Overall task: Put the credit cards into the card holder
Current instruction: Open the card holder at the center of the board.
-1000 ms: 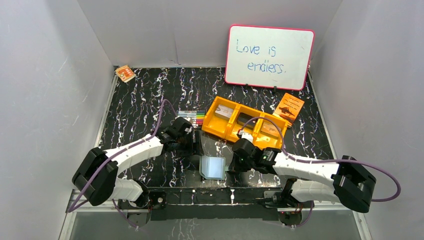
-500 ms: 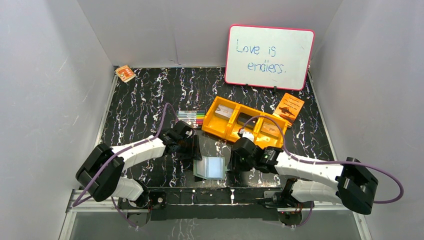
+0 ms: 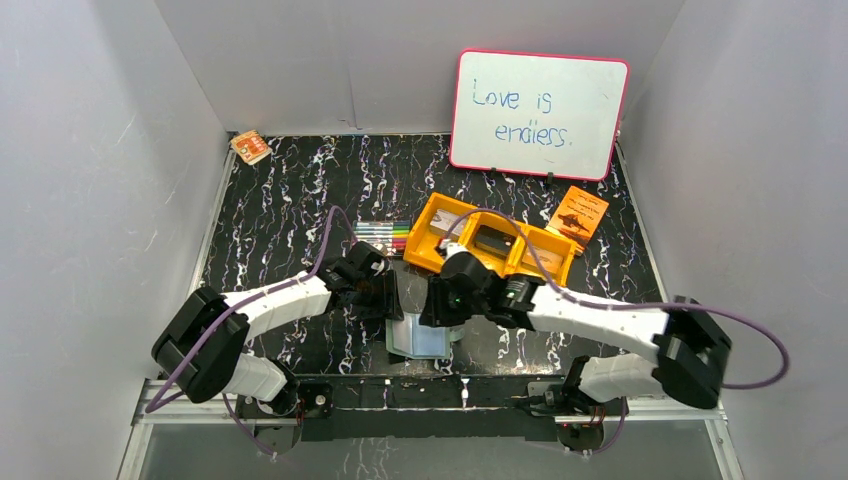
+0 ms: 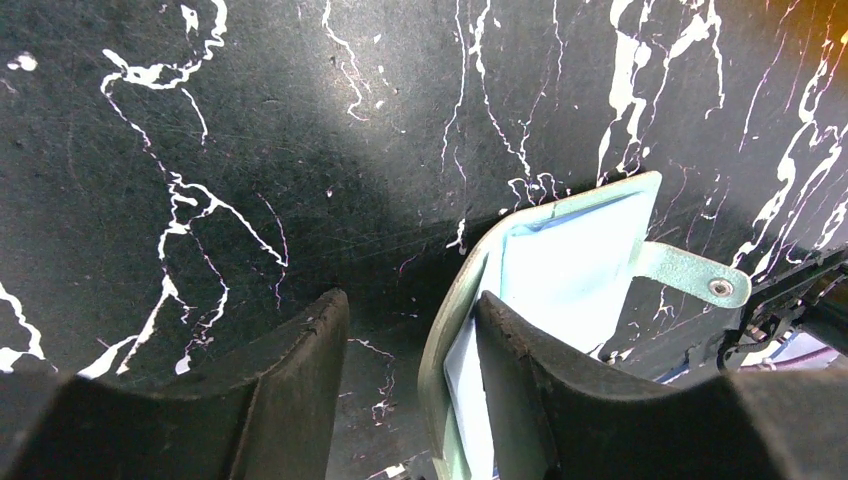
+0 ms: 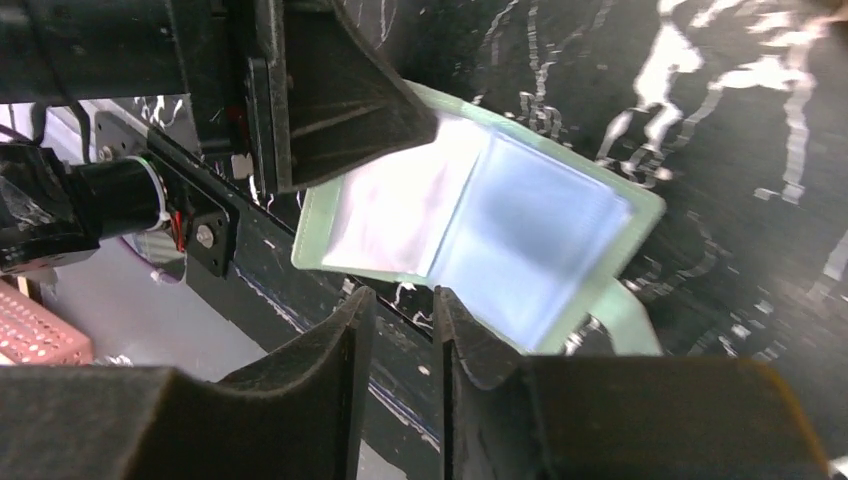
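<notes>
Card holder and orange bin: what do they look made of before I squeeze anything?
Card holder: looks like soft, flexible vinyl or faux leather, matte grey-green outside, pale smooth pockets inside; its covers curve rather than lie flat. Orange bin: likely rigid moulded plastic, smooth with mild sheen; thin straight walls, uniform colour.
</notes>
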`<control>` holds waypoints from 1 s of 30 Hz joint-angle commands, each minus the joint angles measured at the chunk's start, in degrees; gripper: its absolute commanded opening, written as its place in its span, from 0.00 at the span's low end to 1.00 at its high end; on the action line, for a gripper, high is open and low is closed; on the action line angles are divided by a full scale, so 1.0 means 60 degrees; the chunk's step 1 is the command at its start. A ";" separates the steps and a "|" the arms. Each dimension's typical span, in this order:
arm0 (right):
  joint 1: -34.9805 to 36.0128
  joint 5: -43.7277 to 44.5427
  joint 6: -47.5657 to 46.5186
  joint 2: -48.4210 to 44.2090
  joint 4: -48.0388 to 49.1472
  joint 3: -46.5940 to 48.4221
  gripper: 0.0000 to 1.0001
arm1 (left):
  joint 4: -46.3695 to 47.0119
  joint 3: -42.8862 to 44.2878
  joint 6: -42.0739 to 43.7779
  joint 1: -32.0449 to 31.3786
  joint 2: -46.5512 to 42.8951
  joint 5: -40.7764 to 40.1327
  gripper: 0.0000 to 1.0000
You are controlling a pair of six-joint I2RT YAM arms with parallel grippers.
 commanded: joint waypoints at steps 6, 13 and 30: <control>0.0619 -0.0922 -0.0008 0.3138 0.2519 0.0717 0.22 | -0.0431 -0.0226 -0.0126 0.0010 -0.0179 -0.0397 0.45; 0.0672 -0.0642 0.0215 0.4252 0.2749 0.0914 0.17 | -0.0766 -0.0105 -0.0097 0.0003 -0.0462 -0.0608 0.43; 0.0676 0.0044 0.0666 0.4570 0.2207 0.0851 0.14 | -0.1060 0.0184 -0.1292 0.0003 -0.2893 0.0173 0.38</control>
